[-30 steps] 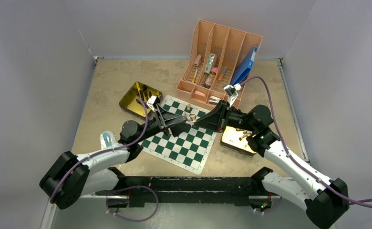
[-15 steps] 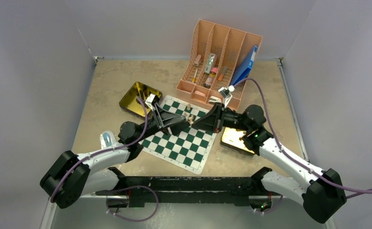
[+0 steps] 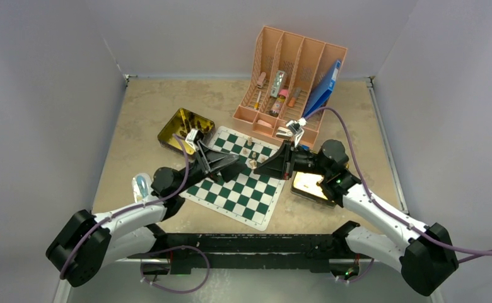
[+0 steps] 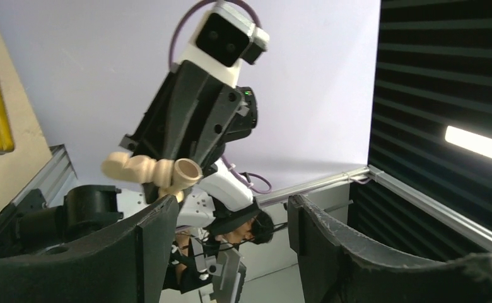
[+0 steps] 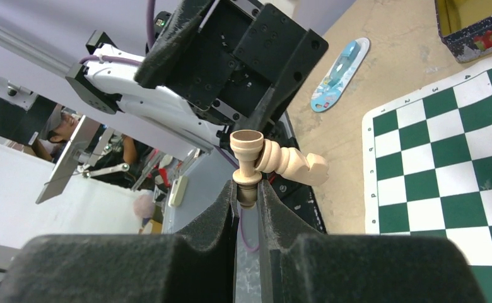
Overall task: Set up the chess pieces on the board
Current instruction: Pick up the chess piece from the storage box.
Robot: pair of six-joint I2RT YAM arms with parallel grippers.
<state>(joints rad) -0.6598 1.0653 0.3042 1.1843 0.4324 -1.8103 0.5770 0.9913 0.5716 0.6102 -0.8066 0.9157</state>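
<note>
The green and white checked board lies mid-table; it also shows in the right wrist view. My right gripper hovers over the board's far right part, shut on the stem of a pale tan chess piece. A second pale tan piece sticks out sideways against it. Both show in the left wrist view. My left gripper faces them a short way off, open and empty. A few pale pieces stand on the board's far rows.
A gold tin sits off the board's far left corner, another under my right arm. A pink desk organizer with markers and a blue folder stands at the back. A small blue toy skateboard lies left.
The two grippers met over the board's far edge a second ago. My left gripper has drawn back to the left, open. My right gripper moved down, keeping the pale pieces.
</note>
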